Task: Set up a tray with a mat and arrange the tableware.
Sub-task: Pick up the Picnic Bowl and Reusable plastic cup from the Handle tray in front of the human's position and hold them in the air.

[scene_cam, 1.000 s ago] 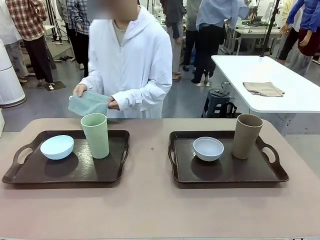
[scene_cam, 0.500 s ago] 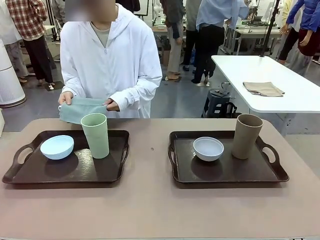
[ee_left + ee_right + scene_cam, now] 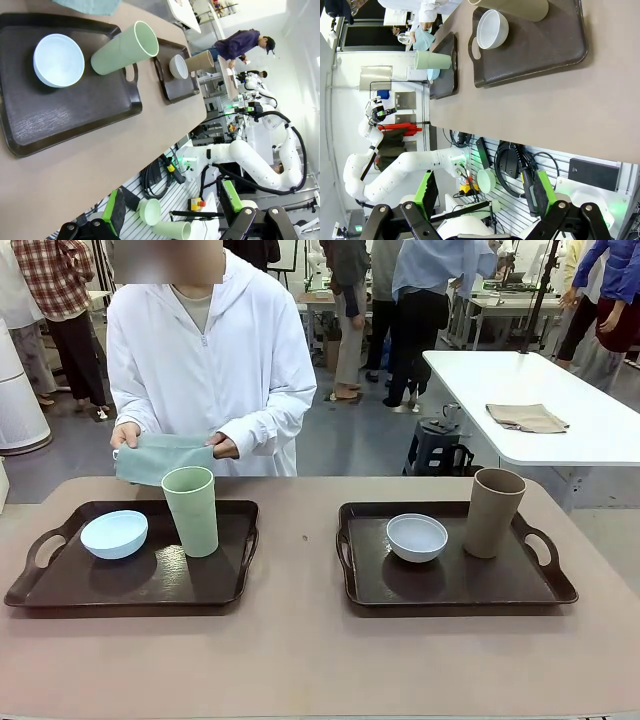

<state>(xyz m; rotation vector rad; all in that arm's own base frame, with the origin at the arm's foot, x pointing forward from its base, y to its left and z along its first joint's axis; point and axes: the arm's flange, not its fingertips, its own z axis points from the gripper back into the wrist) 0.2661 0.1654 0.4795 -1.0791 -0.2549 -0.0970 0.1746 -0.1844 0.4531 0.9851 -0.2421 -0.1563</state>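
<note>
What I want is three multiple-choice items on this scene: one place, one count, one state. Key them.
1. The green cup stands on: A) the left tray B) the right tray C) the bare table.
2. Bowls on the trays: A) one B) two C) four.
3. The cloth is: A) spread in a tray B) lying on the table C) held in the person's hands.
Key: 1A, it stands beside the blue bowl there; 2B, the blue one on the left, the white bowl on the right; 3C, both hands grip it behind the cup.
</note>
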